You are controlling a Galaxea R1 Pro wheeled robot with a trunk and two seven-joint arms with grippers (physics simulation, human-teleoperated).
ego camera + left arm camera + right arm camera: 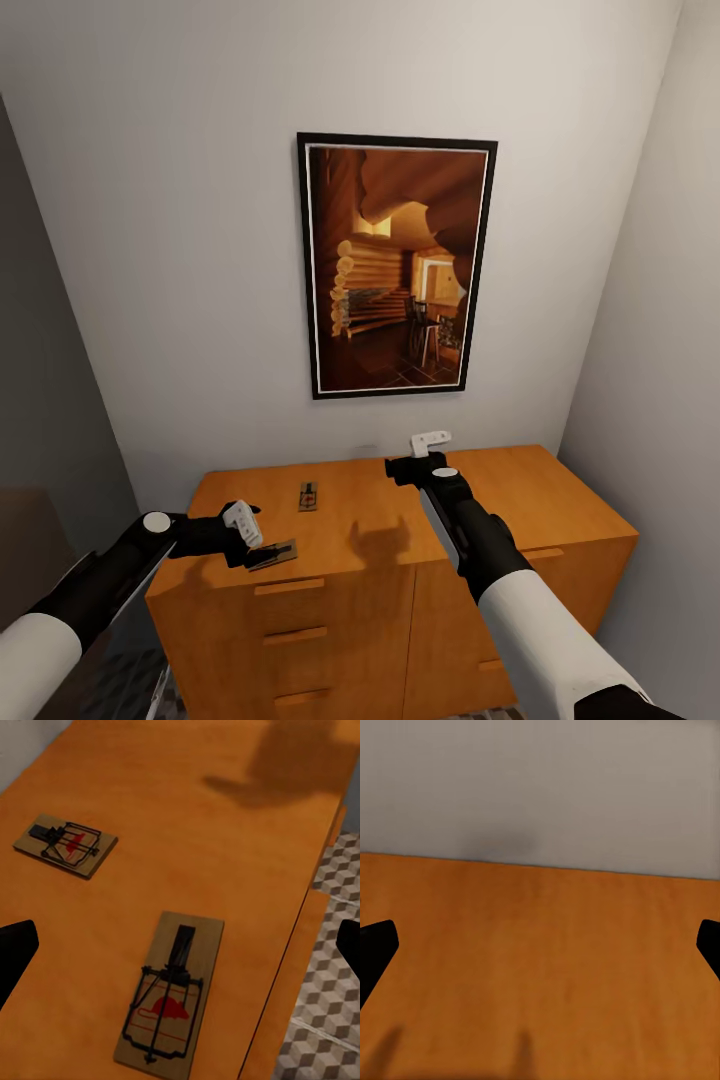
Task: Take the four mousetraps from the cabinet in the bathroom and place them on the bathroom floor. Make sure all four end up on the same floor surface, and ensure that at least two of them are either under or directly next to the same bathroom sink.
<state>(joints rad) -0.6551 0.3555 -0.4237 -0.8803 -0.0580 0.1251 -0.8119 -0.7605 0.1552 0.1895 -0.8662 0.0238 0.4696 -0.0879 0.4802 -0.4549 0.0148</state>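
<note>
Two traps on cabinet (520,490) top: near trap (170,999) at front edge, just under left gripper (245,530), jaws released, apart from it. Far trap (66,844) further back, towards wall. Right gripper (430,443) above cabinet rear near wall, jaws released, holding nothing. Patterned floor (330,967) beside cabinet.

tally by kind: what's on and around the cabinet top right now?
Mousetraps on the cabinet top: 2, near mousetrap by the front edge, far mousetrap farther back
Grippers over the top: 2, left gripper, right gripper, both open and empty
Framed picture on the wall: 1
Total: 5
</note>
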